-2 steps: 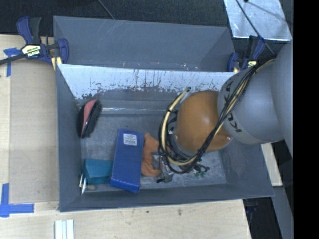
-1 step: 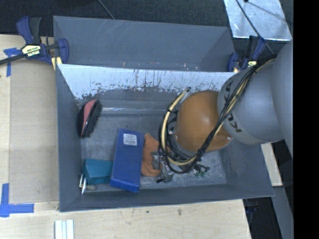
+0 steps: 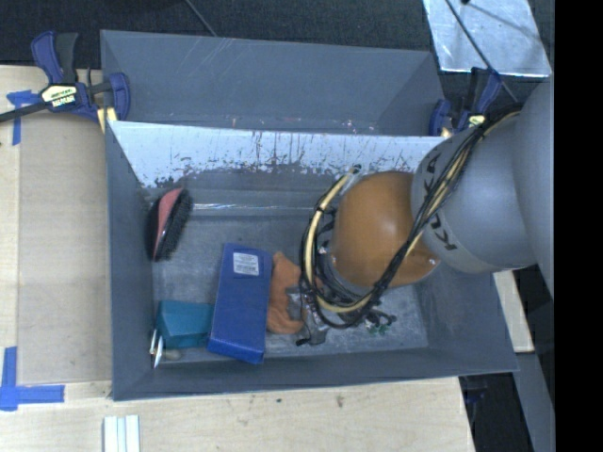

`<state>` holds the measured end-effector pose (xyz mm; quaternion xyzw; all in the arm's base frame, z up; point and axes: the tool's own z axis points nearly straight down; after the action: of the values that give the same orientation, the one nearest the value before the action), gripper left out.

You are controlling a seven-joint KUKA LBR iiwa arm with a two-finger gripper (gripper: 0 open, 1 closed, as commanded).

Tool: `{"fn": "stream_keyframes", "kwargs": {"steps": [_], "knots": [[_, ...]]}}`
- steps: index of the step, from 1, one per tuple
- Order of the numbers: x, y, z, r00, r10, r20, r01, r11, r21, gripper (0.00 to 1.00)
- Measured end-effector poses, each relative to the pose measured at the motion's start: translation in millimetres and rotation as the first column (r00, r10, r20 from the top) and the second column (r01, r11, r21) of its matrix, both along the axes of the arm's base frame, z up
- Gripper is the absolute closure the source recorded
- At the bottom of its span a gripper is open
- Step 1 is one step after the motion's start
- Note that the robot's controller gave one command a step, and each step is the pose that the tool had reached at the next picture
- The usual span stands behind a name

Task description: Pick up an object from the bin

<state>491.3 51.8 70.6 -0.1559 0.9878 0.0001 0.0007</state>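
Since the end effector (image 3: 307, 322) was low in the grey bin (image 3: 283, 92), just right of the blue box (image 3: 238, 301) and close against the orange crumpled piece (image 3: 283, 295) that lay touching that box's right long side, the step in hand looked like the descent onto a grasp, or the grasp itself. Whether the end effector was released or clenched could not be told: cables and the arm's orange wrist cover hid most of it, and nothing could be seen gripped in it. On that judgement, the next move called for closing firmly on the orange piece without catching the blue box's edge, then a straight lift clear of the bin's walls.

The orange piece looked soft and folded, like cloth or thin foam, dull orange with darker creases; the end effector hid its right part. The blue box was a flat rectangular carton with a small white label near its far end. Just beside the box's near left corner sat a small teal box (image 3: 184, 323), and beyond the blue box's far left lay a black brush with a red face (image 3: 168, 221).
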Motion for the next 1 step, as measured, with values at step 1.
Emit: {"fn": "stream_keyframes", "kwargs": {"steps": [1], "knots": [[0.0,0.0,0.0,1.0,0.0,0.0,0.0,1.0,0.0,1.0]]}}
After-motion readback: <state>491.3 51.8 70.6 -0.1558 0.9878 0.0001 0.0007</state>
